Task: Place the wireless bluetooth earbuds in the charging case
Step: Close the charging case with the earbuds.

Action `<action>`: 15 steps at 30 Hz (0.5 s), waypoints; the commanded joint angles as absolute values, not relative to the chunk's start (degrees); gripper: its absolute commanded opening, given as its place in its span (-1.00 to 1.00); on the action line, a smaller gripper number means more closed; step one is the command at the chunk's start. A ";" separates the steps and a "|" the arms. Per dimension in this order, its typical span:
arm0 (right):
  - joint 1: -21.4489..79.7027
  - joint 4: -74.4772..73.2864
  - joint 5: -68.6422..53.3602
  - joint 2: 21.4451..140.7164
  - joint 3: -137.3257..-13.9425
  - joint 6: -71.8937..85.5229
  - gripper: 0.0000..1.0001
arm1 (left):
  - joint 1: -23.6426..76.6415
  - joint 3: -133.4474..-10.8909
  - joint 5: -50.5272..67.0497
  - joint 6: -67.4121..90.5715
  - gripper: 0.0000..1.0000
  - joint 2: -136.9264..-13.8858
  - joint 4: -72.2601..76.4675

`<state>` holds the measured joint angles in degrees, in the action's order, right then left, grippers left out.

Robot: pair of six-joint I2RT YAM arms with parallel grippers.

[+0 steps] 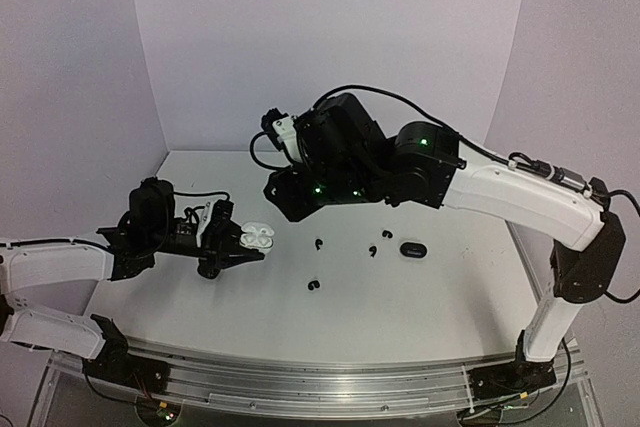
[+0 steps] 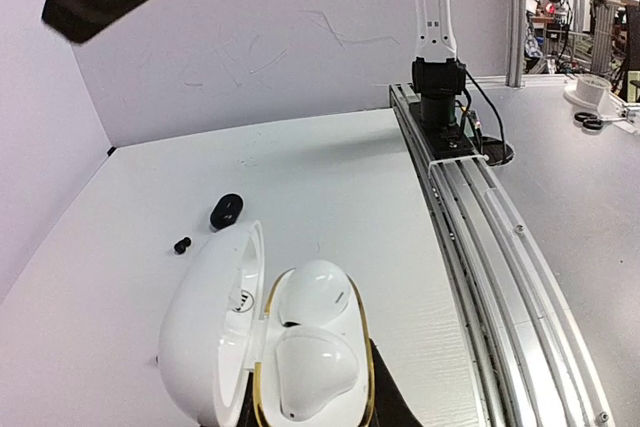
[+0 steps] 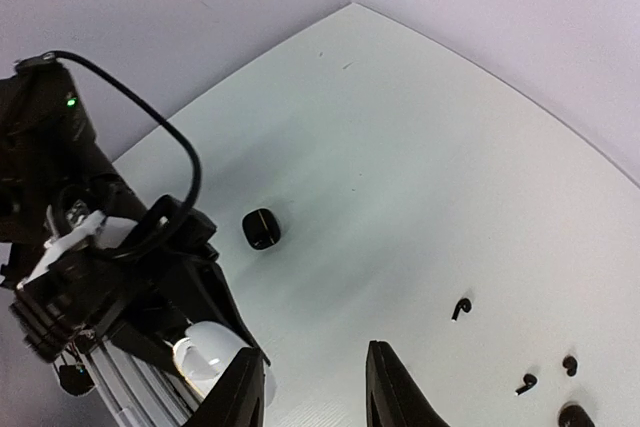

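Note:
My left gripper [image 1: 236, 244] is shut on an open white charging case [image 1: 258, 236], held well above the table's left side. In the left wrist view the lid [image 2: 205, 332] stands open, with two white earbuds [image 2: 312, 297] [image 2: 310, 372] seated in the base. Black earbuds lie loose mid-table [image 1: 318, 244] [image 1: 314, 286] [image 1: 372, 250]. My right gripper [image 3: 315, 399] hangs open and empty above the table, just right of the white case [image 3: 208, 359]. Its fingers [image 3: 395, 392] touch nothing.
A black case [image 1: 412, 248] lies right of centre with a black bud [image 1: 385, 234] beside it. Another small black case [image 3: 261, 229] sits on the table near the left arm. The metal rail [image 2: 500, 247] runs along the near edge. The right arm's bulk [image 1: 360, 162] overhangs the middle.

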<state>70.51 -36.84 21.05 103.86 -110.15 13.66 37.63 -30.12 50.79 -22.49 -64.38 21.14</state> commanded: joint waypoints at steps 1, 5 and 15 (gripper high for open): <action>70.68 -35.04 25.00 106.30 -110.99 20.00 -0.32 | 37.88 -33.46 50.29 -27.67 -1.00 -62.86 19.54; 70.50 -35.07 24.78 107.47 -110.60 23.02 -0.32 | 37.88 -33.76 50.92 -29.79 -1.00 -62.97 18.35; 68.74 -35.74 20.60 111.59 -112.58 27.01 -0.36 | 37.94 -34.10 49.16 -42.72 -1.00 -63.40 15.48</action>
